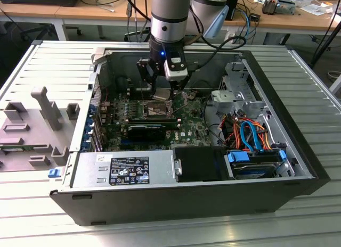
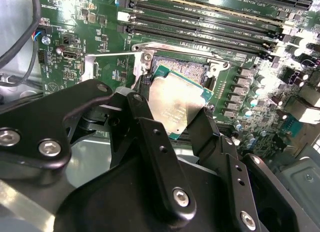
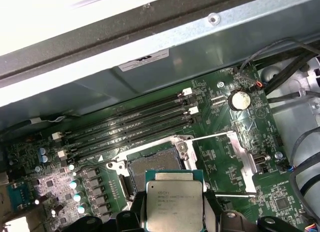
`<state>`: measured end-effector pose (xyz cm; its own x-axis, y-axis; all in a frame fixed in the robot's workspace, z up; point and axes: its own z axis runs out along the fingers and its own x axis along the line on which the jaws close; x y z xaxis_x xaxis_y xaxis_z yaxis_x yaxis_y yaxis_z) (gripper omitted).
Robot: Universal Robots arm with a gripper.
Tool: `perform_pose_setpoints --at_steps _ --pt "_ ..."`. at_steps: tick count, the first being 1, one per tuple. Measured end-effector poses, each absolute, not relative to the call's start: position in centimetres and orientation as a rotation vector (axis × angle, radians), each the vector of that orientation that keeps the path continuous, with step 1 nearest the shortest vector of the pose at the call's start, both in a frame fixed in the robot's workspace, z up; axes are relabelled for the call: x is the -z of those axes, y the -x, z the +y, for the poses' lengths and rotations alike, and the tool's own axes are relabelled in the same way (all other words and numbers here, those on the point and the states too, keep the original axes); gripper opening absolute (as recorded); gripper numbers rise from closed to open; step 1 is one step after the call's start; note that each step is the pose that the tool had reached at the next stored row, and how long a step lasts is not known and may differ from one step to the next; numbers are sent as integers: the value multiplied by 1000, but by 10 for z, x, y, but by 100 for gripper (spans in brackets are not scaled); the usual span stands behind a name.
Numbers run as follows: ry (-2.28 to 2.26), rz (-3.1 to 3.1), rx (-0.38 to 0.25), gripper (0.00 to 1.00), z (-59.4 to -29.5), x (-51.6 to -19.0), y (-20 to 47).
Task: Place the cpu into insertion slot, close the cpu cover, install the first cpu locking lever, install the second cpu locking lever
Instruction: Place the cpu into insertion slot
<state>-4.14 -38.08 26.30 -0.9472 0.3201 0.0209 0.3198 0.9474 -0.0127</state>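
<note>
end effector point(image 2: 175, 119) grips the cpu point(image 3: 174, 199) by its edges near the slot point(image 3: 152, 164). light, stiff, probably fragile underneath.

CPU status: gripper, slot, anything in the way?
Gripper shut on the cpu, jaws at opposite edges. It hangs over the insertion slot, not seated. Slot uncovered, no obstruction seen.

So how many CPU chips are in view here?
1. The cpu is clamped in the tool, next to the insertion slot, whose visible part holds no chip. The tool hides part of the slot.
</note>
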Motion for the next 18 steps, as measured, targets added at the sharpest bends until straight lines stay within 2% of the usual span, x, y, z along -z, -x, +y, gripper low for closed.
perform_pose_setpoints --at_steps 18 --pt "573 -3066 -14 55 -381 -263 41"
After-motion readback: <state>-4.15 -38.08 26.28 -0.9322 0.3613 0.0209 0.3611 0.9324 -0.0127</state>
